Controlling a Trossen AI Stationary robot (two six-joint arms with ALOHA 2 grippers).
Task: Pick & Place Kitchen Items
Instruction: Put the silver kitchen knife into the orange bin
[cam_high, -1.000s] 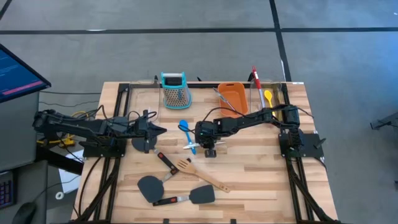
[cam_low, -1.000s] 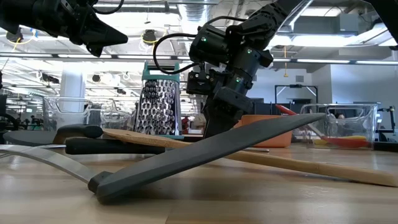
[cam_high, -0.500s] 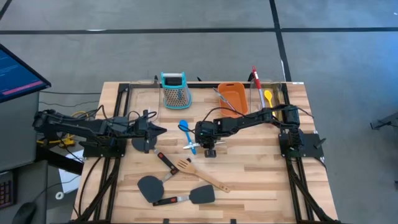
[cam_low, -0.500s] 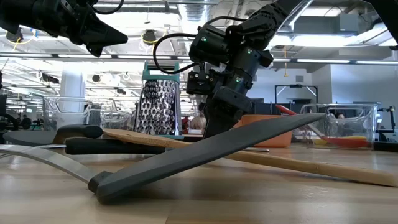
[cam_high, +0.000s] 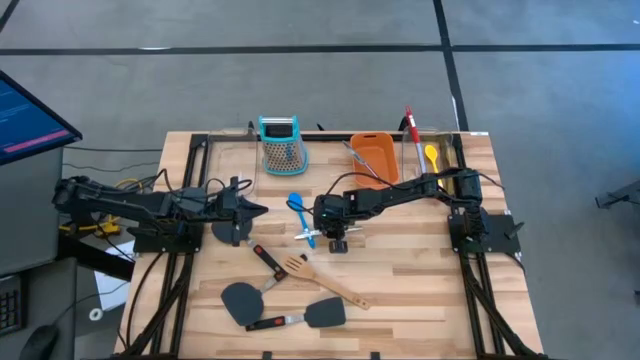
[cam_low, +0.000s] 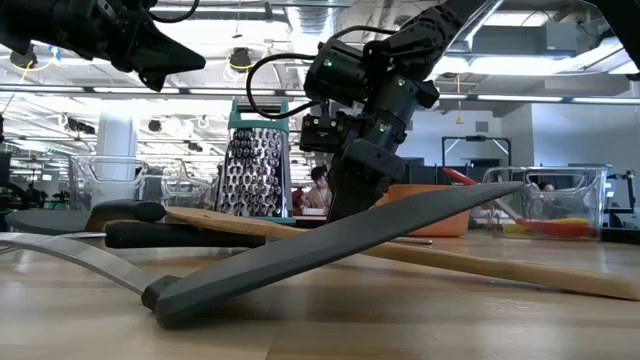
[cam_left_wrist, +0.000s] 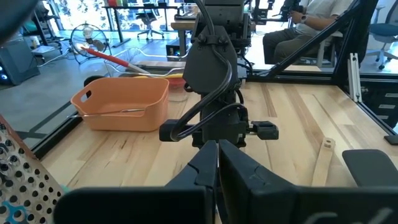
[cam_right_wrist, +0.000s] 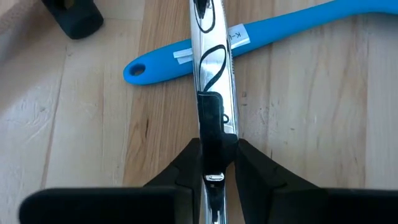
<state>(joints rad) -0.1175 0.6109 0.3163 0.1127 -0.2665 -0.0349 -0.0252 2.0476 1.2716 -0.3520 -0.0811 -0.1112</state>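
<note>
My right gripper (cam_high: 337, 241) points down near the table's middle and is shut on the silver tongs (cam_right_wrist: 210, 56). The tongs lie across the handle of the blue spoon (cam_right_wrist: 249, 36), which lies flat on the table (cam_high: 298, 212). My left gripper (cam_high: 256, 210) hovers shut and empty over the table's left part, also seen in the low view (cam_low: 190, 62). Two black spatulas (cam_high: 240, 298) (cam_high: 322, 313) and the wooden slotted turner (cam_high: 318, 279) lie near the front edge. A red spoon (cam_high: 409, 125) and a yellow spoon (cam_high: 431, 155) are in a clear bin at the back right. My right gripper pinches the tongs between its two fingers (cam_right_wrist: 186, 163) near their middle, by the black locking piece (cam_right_wrist: 212, 127). The fingers come from above and stand on either side of the tongs' narrow body. The tongs run on from the fingers and rest over the blue spoon's handle.
The teal-topped grater (cam_high: 282, 143) and the orange tub (cam_high: 375, 153) stand at the back. A third black utensil (cam_high: 266, 263) lies by the turner. A clear bin (cam_high: 225, 160) stands at the back left. Bare wood lies to the front right (cam_high: 420, 290).
</note>
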